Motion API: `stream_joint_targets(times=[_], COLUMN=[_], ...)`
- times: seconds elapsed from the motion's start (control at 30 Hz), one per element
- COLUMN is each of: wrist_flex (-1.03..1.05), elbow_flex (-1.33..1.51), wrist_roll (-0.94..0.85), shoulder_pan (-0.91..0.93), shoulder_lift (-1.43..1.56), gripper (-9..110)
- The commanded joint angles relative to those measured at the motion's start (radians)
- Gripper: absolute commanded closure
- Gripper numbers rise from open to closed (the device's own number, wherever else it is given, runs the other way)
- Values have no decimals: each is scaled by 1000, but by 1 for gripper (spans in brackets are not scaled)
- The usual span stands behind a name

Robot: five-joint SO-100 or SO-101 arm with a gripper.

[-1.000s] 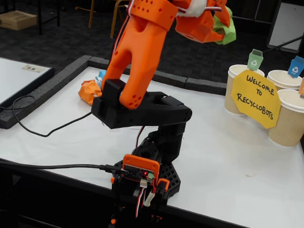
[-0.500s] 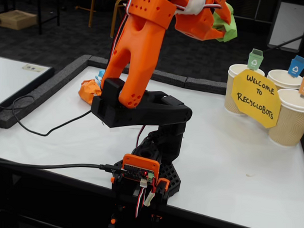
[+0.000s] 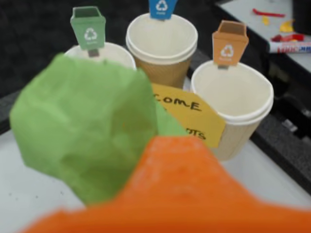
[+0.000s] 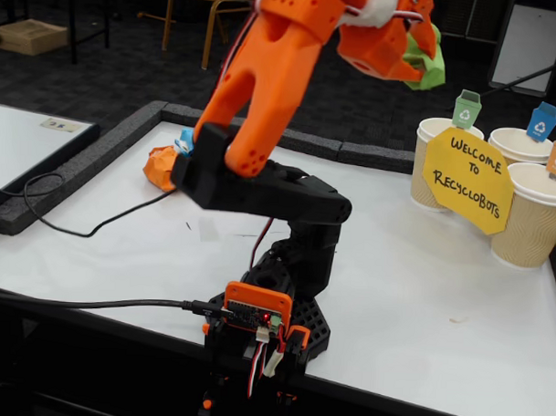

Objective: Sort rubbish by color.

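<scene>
A green crumpled paper ball hangs high in the air in the fixed view, with my gripper shut on it, left of and above the cups. The same green ball fills the left of the wrist view, over an orange finger at the bottom. It covers part of the green-tagged cup. An orange paper ball lies on the table at the far left, partly behind the arm. A bit of the light blue ball shows just behind it.
Three beige cups stand at the table's right edge: green-tagged, blue-tagged and orange-tagged. A yellow sign leans against them. The arm's black base sits at the front. A cable trails left.
The arm has swung right and leaned forward, carrying the green ball closer to the cups. The balls on the table have not moved.
</scene>
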Motion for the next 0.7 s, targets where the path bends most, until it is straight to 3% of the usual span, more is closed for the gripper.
stream_joint_targets(times=[0.0, 0.67], wrist_flex=[-86, -345], elbow_flex=[-12, -270], wrist_roll=[-26, -26], shoulder_pan=[26, 12], shoulder_lift=[-106, -723], gripper=[101, 101])
